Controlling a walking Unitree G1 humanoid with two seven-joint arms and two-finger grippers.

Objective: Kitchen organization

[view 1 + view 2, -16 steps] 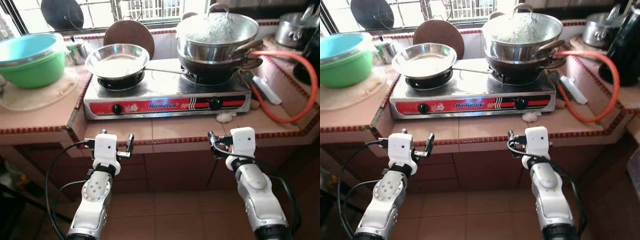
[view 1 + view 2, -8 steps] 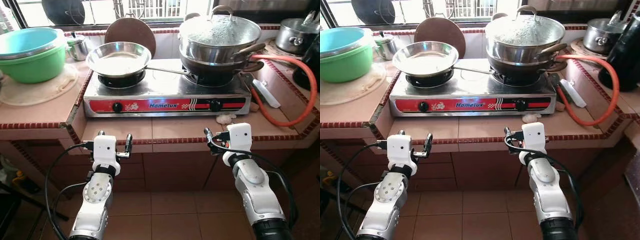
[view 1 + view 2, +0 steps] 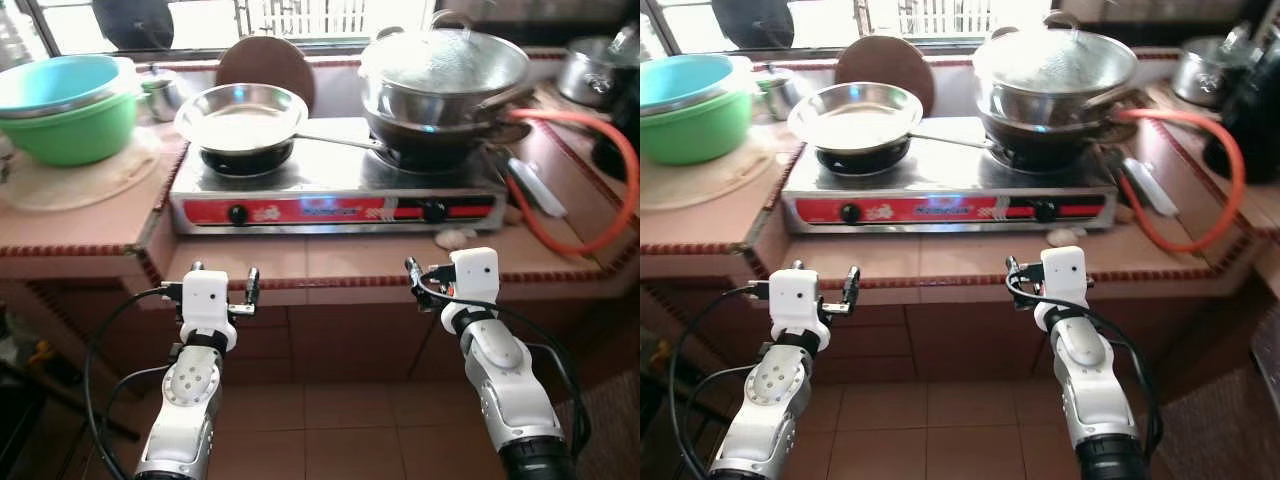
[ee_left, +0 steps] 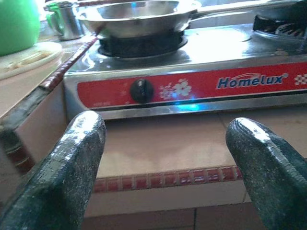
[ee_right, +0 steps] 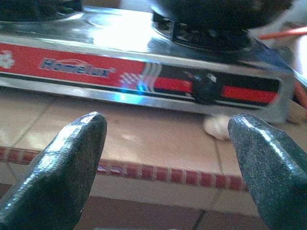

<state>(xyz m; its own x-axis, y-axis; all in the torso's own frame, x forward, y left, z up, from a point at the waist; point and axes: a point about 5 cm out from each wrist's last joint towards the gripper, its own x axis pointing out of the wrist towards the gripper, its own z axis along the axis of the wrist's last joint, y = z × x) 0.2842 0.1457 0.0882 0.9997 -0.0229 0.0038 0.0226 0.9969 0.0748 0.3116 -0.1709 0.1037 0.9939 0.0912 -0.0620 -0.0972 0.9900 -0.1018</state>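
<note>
Jaws spread and empty on both grippers, left gripper and right gripper, still held in front of the tiled worktop edge. Frying pan and lidded pots sit untouched on the gas stove; organizing hasn't begun.

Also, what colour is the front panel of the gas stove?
The stove's front panel is red with white print; the left wrist view shows it best.
</note>
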